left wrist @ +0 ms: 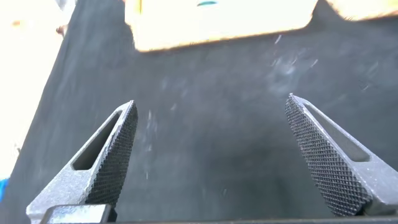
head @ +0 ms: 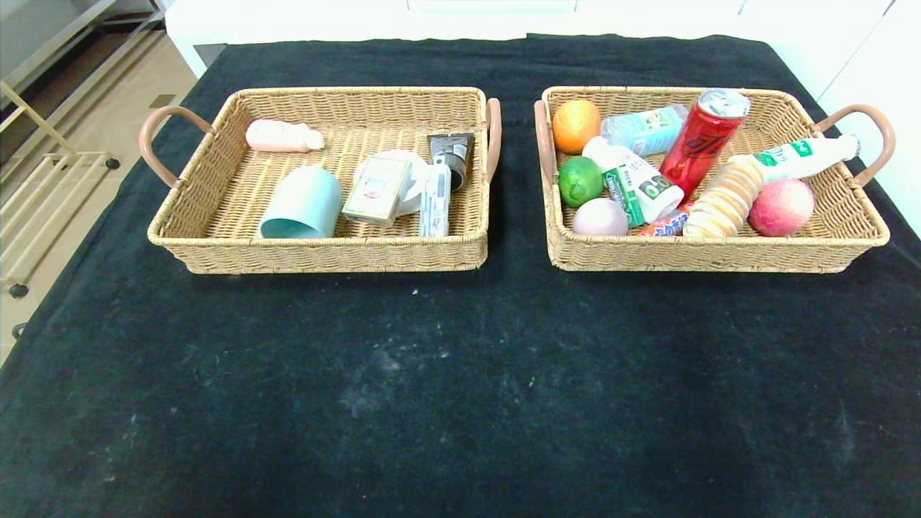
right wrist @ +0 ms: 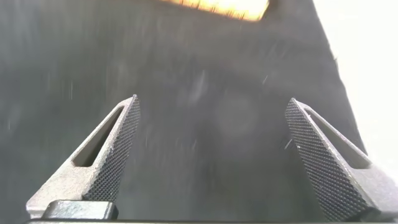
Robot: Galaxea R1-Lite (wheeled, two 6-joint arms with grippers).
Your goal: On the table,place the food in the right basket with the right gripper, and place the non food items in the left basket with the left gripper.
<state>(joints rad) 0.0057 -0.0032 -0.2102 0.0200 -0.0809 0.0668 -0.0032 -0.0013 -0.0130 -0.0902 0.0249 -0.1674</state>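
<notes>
Two wicker baskets sit side by side on the black-covered desk (head: 460,374), and everything seems sorted into them. The left basket (head: 324,255) holds the non-food things: a teal cup (head: 302,203) on its side, a small box (head: 376,190) leaning on a white round item, a pale pink bottle (head: 283,136) near the far wall, and a dark tube (head: 452,155) beside the right handle. The right basket (head: 712,253) is crowded with food: an orange (head: 575,125), a lime (head: 580,180), a red can (head: 701,140) tilted against the pile, a stack of biscuits (head: 723,200), and a peach (head: 781,207) near the front corner. Neither arm shows from overhead. The left claw (left wrist: 211,118) hangs above bare cloth, jaws spread wide and holding nothing; the right claw (right wrist: 211,118) does likewise, with only a basket's edge visible beyond it.
</notes>
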